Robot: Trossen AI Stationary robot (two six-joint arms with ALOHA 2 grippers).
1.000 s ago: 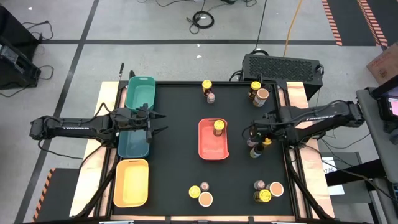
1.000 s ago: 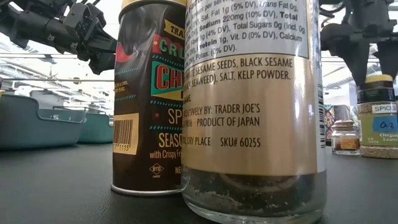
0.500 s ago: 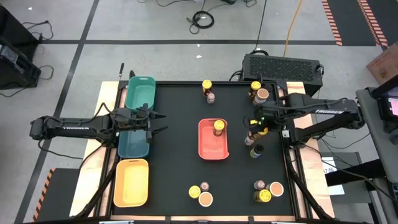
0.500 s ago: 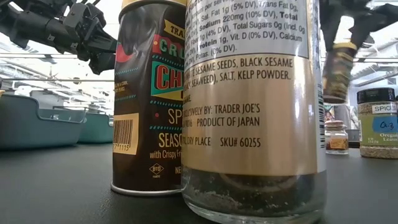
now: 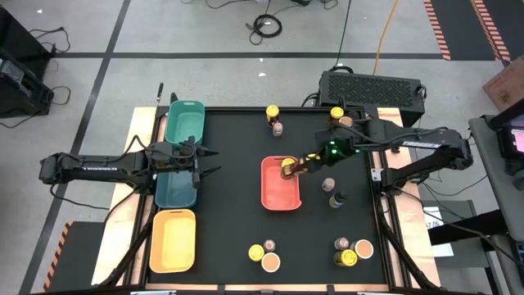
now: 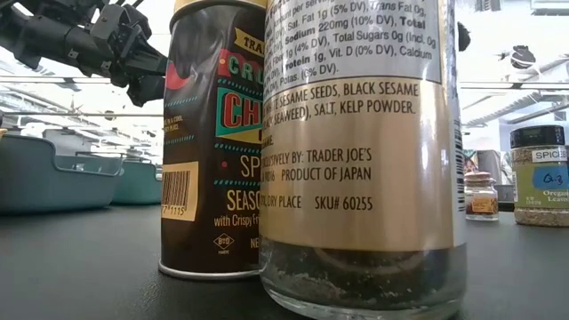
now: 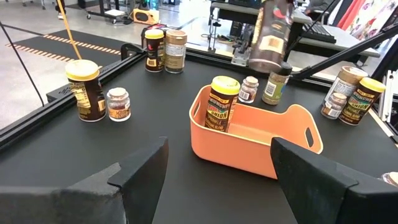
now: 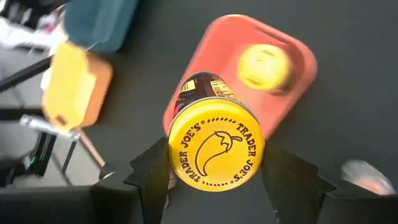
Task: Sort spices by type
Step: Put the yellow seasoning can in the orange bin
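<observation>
My left gripper (image 5: 206, 161) hovers with fingers spread and holding nothing over the teal tray (image 5: 175, 187) at nine o'clock. My right gripper (image 5: 300, 163) clamps a yellow-lidded spice jar (image 8: 214, 146) above the coral tray (image 5: 279, 195) at centre, where another yellow-lidded jar (image 7: 222, 102) stands.

Grey concrete floor (image 5: 205, 33) w/ black tape lines, striped hazard tape (image 5: 483, 24).

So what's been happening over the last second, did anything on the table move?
The right gripper, shut on a yellow-lidded brown spice jar, lifted it from the table's right side and carried it over the coral plastic tray. The left gripper stayed open above the teal tray; the other jars stayed put.
</observation>
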